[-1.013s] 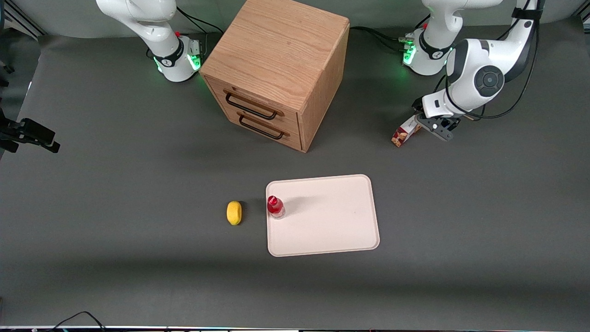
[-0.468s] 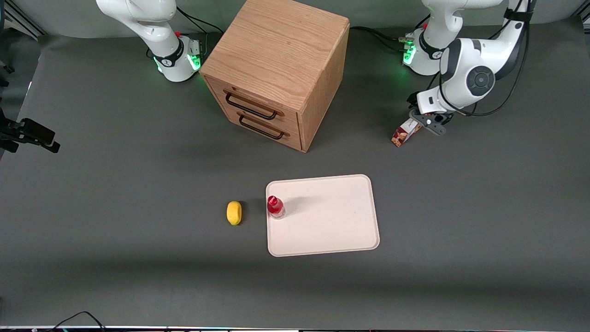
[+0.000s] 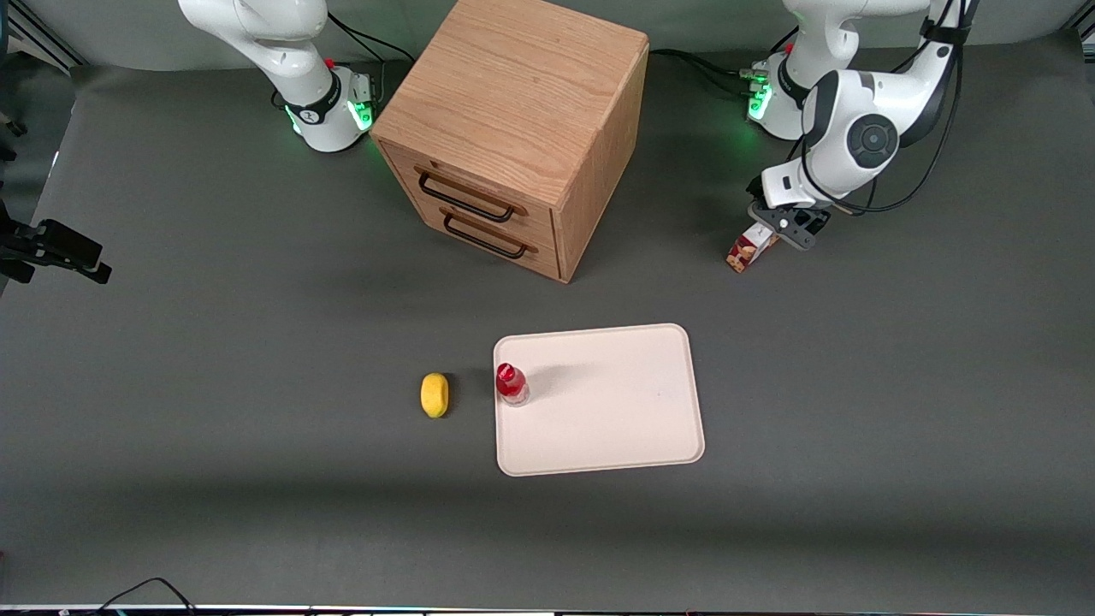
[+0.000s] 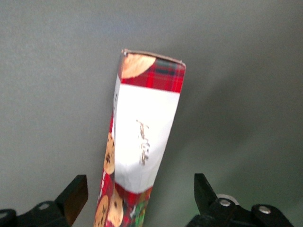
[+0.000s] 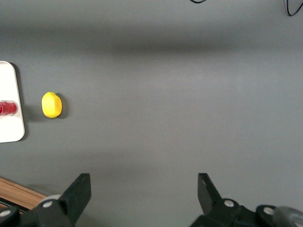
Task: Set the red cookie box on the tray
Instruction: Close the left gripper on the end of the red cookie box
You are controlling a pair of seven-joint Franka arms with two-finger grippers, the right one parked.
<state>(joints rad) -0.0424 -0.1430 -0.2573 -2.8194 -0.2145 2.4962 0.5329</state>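
Open tool (image 4: 139,194) straddles red cookie box (image 4: 142,142); bottle (image 3: 511,383) occupies tray (image 3: 616,411)

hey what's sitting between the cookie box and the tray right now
Nothing: in the front view only bare grey mat separates the red cookie box from the tray. The hand is open, straddling the box.

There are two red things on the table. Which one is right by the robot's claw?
The red cookie box, lying on the bare table with the open gripper straddling it. The red-capped bottle stands on the tray, much nearer the front camera.
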